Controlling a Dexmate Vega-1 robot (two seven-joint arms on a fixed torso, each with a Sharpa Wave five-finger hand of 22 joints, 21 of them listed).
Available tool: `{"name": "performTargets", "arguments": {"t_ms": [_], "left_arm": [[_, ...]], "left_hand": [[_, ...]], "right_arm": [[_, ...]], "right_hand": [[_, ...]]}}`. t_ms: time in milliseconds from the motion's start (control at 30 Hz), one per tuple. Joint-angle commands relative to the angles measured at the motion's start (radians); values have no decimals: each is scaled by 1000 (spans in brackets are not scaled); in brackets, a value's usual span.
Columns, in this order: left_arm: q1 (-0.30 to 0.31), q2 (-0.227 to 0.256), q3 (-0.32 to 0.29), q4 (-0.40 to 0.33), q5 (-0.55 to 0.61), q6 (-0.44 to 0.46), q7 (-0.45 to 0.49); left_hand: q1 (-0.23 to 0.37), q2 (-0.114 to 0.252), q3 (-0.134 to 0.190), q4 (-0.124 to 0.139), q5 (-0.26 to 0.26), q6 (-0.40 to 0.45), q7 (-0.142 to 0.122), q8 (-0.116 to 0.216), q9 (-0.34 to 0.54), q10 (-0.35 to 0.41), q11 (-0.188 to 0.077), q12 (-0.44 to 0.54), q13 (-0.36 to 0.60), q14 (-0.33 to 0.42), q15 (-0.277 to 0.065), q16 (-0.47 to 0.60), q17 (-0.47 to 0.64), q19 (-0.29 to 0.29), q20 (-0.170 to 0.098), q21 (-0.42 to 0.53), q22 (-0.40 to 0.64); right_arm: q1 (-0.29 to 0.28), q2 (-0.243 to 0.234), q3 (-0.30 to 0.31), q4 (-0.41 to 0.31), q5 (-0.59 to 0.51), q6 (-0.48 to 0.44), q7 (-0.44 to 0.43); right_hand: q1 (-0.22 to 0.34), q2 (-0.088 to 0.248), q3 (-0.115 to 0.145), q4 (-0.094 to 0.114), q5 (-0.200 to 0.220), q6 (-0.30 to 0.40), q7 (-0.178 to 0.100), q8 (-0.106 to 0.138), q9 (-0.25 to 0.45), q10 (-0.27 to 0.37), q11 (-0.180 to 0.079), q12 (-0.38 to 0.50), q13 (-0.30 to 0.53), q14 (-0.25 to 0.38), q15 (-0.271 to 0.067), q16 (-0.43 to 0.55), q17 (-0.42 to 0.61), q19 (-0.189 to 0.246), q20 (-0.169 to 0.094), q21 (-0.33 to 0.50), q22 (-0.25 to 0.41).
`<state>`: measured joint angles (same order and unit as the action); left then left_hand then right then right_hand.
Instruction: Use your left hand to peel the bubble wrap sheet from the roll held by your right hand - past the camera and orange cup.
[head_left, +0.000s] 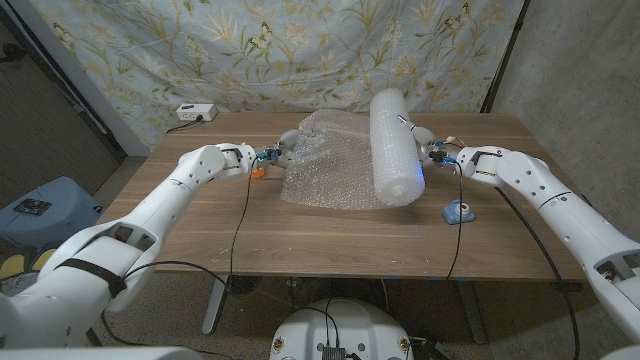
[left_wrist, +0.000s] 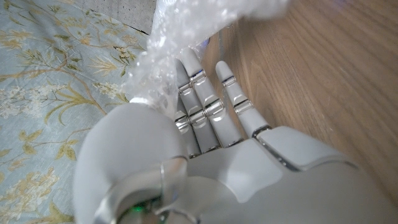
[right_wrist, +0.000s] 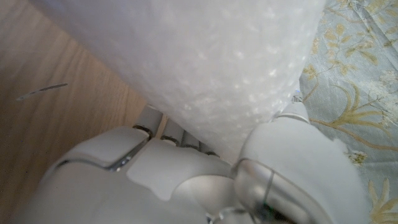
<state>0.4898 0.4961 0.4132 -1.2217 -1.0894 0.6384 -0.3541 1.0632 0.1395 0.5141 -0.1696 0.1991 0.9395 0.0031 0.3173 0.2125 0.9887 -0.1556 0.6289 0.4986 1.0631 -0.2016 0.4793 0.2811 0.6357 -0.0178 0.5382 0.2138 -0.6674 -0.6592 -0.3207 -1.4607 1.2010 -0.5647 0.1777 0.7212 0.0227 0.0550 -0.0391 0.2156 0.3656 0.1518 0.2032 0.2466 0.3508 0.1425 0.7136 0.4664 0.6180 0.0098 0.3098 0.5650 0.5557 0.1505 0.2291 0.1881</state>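
A thick white roll of bubble wrap (head_left: 392, 148) is held up above the wooden table (head_left: 330, 235), right of centre. My right hand (head_left: 437, 154) grips the roll from its right side; the right wrist view shows the roll (right_wrist: 205, 68) pressed against my right hand (right_wrist: 186, 174). A loose clear sheet (head_left: 325, 168) spreads left from the roll. My left hand (head_left: 275, 156) pinches the sheet's far left edge; in the left wrist view the sheet (left_wrist: 168, 50) runs between the thumb and fingers (left_wrist: 205, 102). A small orange cup (head_left: 257, 171) peeks out beside my left hand.
A small blue and white object (head_left: 459, 211) lies on the table near the front right, below my right forearm. A white box (head_left: 195, 113) sits on the table's far left corner. A floral curtain (head_left: 300, 50) hangs behind the table.
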Motion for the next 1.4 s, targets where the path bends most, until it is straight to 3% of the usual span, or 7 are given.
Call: {"name": "performTargets", "arguments": {"t_ms": [33, 567, 1400], "left_arm": [[17, 29, -13, -33, -14, 26, 17], [27, 57, -25, -70, -38, 52, 44], [73, 97, -63, -150, -96, 70, 119]], "left_hand": [[13, 0, 3, 5, 0, 27, 18, -1, 3, 11, 0, -4, 5, 9, -2, -3, 4, -3, 0, 5, 2], [12, -1, 3, 6, 0, 28, 19, -4, 3, 12, 0, -9, 7, 10, -1, -5, 6, -5, 0, 13, 1], [14, 0, 3, 7, 0, 29, 20, -10, 4, 15, -2, -15, 11, 11, -1, -8, 10, -12, 0, 25, -1]], "right_arm": [[-3, 6, -1, 10, -3, 13, 47], [-23, 14, 10, 13, 8, 31, 72], [-38, 10, 23, 25, 37, 15, 96]], "right_hand": [[-26, -5, -13, 10, 10, -13, 26, -2, 2, -15, 11, -10, 3, -8, 9, -4, 0, -4, 10, -4, 3], [-133, -36, -74, 59, 41, -49, 47, -3, -4, -32, 49, -30, 8, -31, 48, -15, 4, -7, 46, -6, 3], [-167, -30, -100, 81, 79, -92, 53, -8, -12, -50, 66, -53, 14, -45, 62, -19, 11, -10, 62, -9, 3]]}}
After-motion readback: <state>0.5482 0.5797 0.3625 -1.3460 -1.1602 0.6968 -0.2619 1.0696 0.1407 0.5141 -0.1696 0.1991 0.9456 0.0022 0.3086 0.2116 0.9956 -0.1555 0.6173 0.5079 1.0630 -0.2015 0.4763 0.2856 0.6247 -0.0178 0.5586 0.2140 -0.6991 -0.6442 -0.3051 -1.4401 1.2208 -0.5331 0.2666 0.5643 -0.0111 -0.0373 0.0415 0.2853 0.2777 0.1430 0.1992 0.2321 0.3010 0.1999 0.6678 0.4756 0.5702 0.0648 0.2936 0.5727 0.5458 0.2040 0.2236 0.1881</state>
